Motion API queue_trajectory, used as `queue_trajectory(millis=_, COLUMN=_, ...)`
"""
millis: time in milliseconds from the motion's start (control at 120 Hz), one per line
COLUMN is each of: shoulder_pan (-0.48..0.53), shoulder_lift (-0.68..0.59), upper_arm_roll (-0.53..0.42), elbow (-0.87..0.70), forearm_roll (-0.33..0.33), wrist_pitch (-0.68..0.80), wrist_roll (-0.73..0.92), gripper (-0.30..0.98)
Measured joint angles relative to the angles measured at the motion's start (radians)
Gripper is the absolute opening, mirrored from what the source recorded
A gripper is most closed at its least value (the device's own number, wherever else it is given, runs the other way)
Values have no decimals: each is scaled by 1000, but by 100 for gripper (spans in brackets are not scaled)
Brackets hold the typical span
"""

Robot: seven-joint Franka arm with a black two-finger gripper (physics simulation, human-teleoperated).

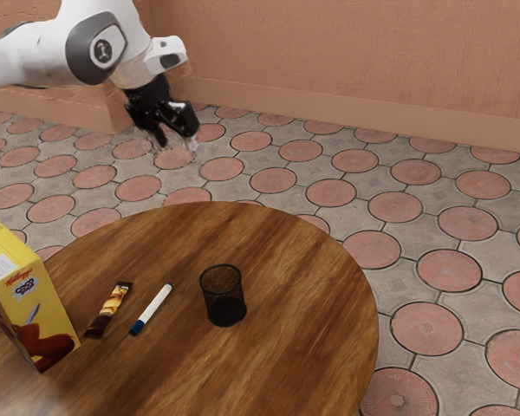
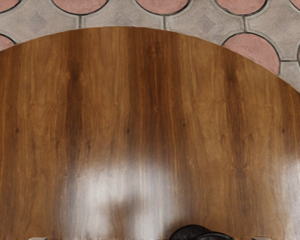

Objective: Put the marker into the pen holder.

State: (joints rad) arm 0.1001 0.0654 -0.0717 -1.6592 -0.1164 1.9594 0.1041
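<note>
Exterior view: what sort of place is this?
Probably a home-style room or patio, rendered in simulation: salmon-pink plaster wall, grey floor with round pink tiles, round brown wooden table. Can't tell whether it's indoors or out.

White arm point(image 1: 26, 56) in from exterior view's left, wrist point(image 1: 143, 68) bent downward, jaws spread apart

A Franka arm point(image 1: 36, 54) wears smooth white housings with rounded contours. A dark gray joint cap point(image 1: 85, 55), roughly oval, frames a pale disc point(image 1: 105, 49) bearing a small dark emblem. The white wrist housing point(image 1: 163, 54) carries a dark marking; the angular gripper point(image 1: 175, 142) is black, with two black fingers point(image 1: 189, 120).
</note>
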Motion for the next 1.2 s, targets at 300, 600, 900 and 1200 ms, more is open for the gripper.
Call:
queue_trajectory(millis=300, shoulder_pan=-118, shoulder_lift=97, upper_arm_roll=97, elbow=-277, forearm_roll=76, wrist_pitch=-93, wrist_roll=-41, gripper=64)
queue_trajectory(millis=600, shoulder_pan=-33, shoulder_lift=286, upper_arm_roll=97, elbow=-299, forearm_roll=75, wrist_pitch=138, wrist_roll=-61, gripper=46)
queue_trajectory(millis=900, shoulder_pan=-21, shoulder_lift=339, upper_arm_roll=98, elbow=-297, forearm_roll=30, wrist_pitch=209, wrist_roll=-74, gripper=15)
queue_trajectory(millis=1200, shoulder_pan=-16, shoulder_lift=358, upper_arm_roll=98, elbow=-297, forearm_roll=25, wrist_pitch=224, wrist_roll=-81, gripper=7)
